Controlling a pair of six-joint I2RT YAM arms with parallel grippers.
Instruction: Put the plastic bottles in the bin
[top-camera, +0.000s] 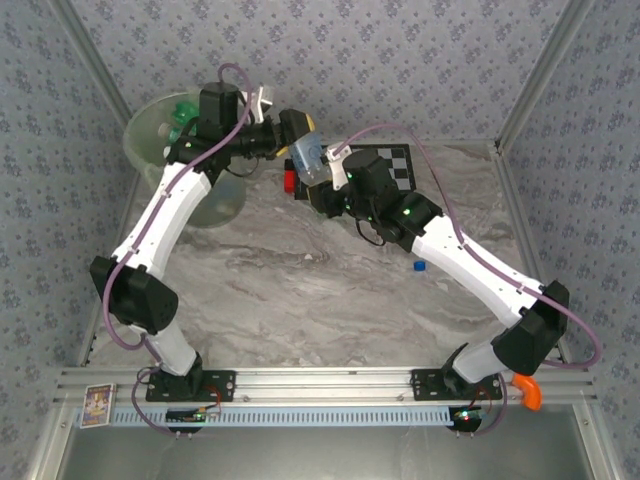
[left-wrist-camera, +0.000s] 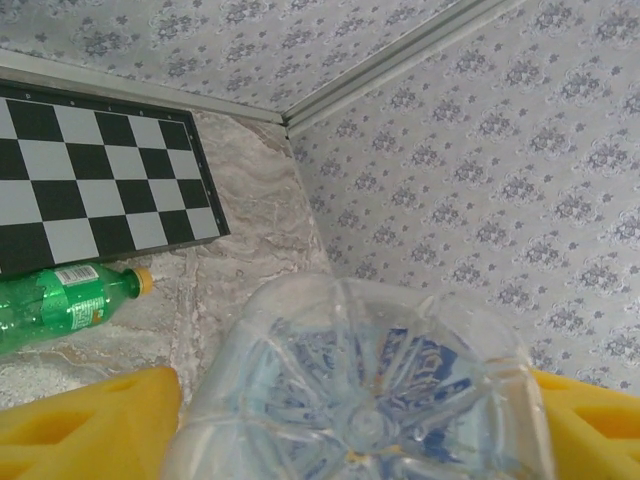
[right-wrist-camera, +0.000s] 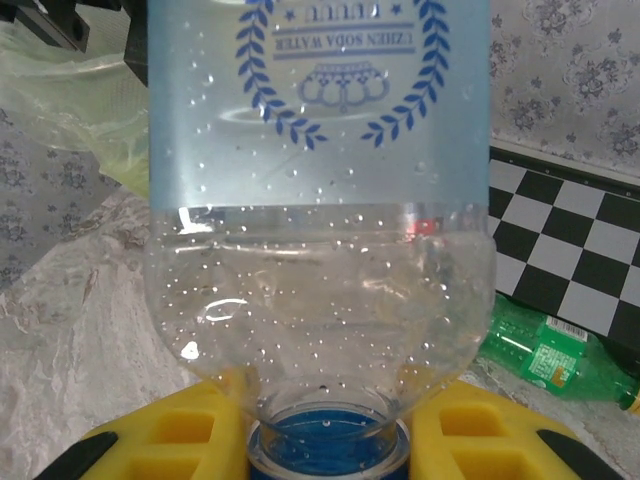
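Observation:
A clear plastic bottle (top-camera: 306, 155) with a pale blue label hangs in the air between both arms. My right gripper (right-wrist-camera: 328, 430) is shut on its neck just above the blue cap (right-wrist-camera: 328, 450), yellow fingers (right-wrist-camera: 160, 435) on either side. My left gripper (left-wrist-camera: 360, 400) straddles the bottle's ribbed base (left-wrist-camera: 370, 380). Its yellow fingers (left-wrist-camera: 90, 430) sit close on both sides, and I cannot make out contact. The bin (top-camera: 150, 130), pale green with a bag liner, stands at the far left with green bottles (top-camera: 185, 110) inside. Another green bottle (left-wrist-camera: 60, 305) lies by the checkerboard.
The black-and-white checkerboard (top-camera: 395, 165) lies at the back of the marble table. A small red object (top-camera: 289, 180) sits at the checkerboard's left edge. A loose blue cap (top-camera: 419, 267) lies beside the right forearm. Patterned walls close in the back and sides.

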